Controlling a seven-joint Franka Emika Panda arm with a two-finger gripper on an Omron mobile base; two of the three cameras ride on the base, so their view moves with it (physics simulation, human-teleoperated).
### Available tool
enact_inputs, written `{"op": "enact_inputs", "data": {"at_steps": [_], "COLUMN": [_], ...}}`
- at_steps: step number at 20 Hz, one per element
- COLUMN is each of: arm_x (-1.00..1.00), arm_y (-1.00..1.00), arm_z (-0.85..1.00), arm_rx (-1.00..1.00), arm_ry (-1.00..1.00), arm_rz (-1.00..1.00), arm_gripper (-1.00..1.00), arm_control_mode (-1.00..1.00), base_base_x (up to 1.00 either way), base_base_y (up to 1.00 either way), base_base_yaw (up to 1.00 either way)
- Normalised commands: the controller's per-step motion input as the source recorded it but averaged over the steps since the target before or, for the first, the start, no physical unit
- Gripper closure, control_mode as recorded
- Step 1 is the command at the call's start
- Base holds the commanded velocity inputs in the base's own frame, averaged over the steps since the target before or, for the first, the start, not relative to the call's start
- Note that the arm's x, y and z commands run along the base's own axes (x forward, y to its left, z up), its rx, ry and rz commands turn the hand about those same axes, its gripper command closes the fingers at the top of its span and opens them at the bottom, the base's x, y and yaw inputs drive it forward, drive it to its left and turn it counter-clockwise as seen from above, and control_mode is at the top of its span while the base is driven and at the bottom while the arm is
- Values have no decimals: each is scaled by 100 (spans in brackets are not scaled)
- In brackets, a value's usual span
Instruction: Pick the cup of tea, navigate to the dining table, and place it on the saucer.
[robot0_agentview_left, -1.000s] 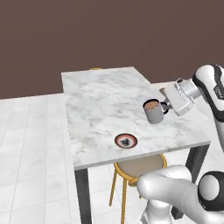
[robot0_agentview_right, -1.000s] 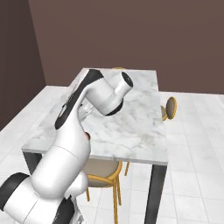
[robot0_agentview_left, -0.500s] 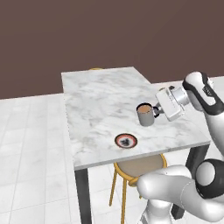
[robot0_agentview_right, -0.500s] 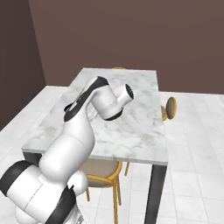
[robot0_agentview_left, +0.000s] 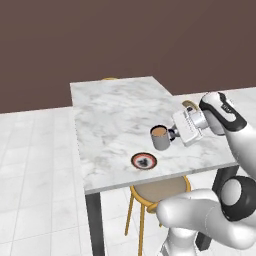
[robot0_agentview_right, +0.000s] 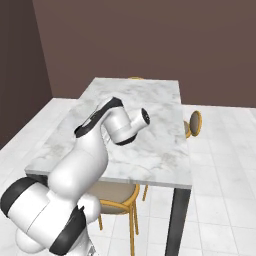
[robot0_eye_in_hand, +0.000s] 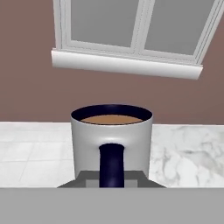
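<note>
while carried upright over the white, grey-veined marble dining table (robot0_agentview_left: 115, 115), small grey cylindrical cup of tea (robot0_agentview_left: 159, 137) with brown liquid, dark handle pinched in the two-finger gripper (robot0_agentview_left: 173, 135), jaws narrow around it. held above the near right part of the tabletop, apart from it. small round saucer with reddish-brown rim and paler centre just below and left of the cup, near the table's front edge. round tan stool (robot0_agentview_left: 160, 188) with gold legs under that edge.
</note>
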Motion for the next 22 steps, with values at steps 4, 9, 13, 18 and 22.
{"op": "enact_inputs", "data": {"at_steps": [4,9,13,18,22], "arm_x": [34,29,24,16,17], "arm_y": [9,4,0,7,23], "arm_z": [-37,-34,-44,-40,-31], "arm_rx": [8,8,8,4,0], "arm_ry": [0,0,0,0,0], "arm_rz": [0,0,0,0,0], "arm_gripper": [100,100,100,100,100], "arm_control_mode": [-100,-100,-100,-100,-100], "base_base_x": [0,0,0,0,0], "base_base_y": [0,0,0,0,0], "base_base_yaw": [0,0,0,0,0]}}
